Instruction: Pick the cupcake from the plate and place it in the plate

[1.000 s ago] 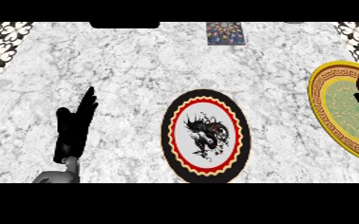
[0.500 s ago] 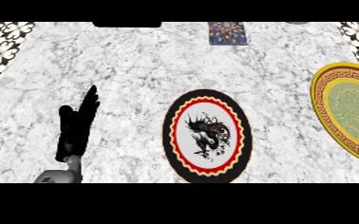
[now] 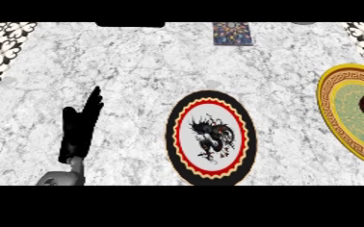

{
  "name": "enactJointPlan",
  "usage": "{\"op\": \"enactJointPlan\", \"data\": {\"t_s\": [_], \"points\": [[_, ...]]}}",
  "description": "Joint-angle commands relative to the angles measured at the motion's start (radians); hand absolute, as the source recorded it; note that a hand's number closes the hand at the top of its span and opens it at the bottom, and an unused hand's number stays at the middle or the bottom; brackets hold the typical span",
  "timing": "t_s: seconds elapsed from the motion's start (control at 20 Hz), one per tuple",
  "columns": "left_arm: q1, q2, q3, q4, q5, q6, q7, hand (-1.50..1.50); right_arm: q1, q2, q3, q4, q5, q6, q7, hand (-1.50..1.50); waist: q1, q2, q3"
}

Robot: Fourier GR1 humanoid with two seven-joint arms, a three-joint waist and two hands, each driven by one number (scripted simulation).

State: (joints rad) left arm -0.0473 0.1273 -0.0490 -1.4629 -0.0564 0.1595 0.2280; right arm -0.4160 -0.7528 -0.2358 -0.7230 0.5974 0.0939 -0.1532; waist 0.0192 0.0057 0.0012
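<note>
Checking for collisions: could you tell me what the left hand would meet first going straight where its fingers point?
Probably nothing: the left hand points across bare counter, well left of the black-rimmed plate, though height is unclear.

The left hand (image 3: 78, 131) was plain black, with slim tapering fingers (image 3: 93, 101), joined to a rounded grey forearm (image 3: 62, 177) (only its end showed).

White-grey marble counter (image 3: 128, 77) across the whole view. Dark, multicoloured patterned square (image 3: 232, 33) lying flat at far edge, right of centre. Black-and-white lace-patterned piece (image 3: 13, 43) at far left corner; similar piece (image 3: 354, 32) far right.
</note>
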Motion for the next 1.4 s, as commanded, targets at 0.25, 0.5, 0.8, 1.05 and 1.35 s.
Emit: {"op": "enactJointPlan", "data": {"t_s": [0.25,0.5,0.8,1.05,1.35], "points": [[-0.014,0.003,0.012,-0.019,-0.005,-0.003,0.035,0.00,-0.098,-0.043,-0.046,0.217,-0.045,0.085,-0.318,-1.50,-0.006,0.000,0.001],[0.023,0.023,0.030,-0.035,0.016,-0.022,0.017,0.00,-0.130,-0.010,-0.252,0.215,-0.292,0.179,-0.409,-1.50,-0.019,-0.006,0.003],[0.044,-0.029,-0.010,-0.038,-0.019,0.018,-0.002,0.00,-0.043,-0.082,-0.379,0.318,-0.438,0.390,-0.474,-1.50,-0.025,-0.006,0.000],[0.012,0.021,0.034,-0.038,0.019,-0.043,0.030,0.00,-0.038,-0.141,-0.366,0.430,-0.422,0.456,-0.566,-1.50,-0.004,0.000,0.002],[0.022,-0.039,-0.020,-0.048,-0.040,0.013,0.028,0.00,-0.031,-0.095,-0.334,0.419,-0.418,0.449,-0.647,-1.50,-0.005,-0.001,0.002]]}}
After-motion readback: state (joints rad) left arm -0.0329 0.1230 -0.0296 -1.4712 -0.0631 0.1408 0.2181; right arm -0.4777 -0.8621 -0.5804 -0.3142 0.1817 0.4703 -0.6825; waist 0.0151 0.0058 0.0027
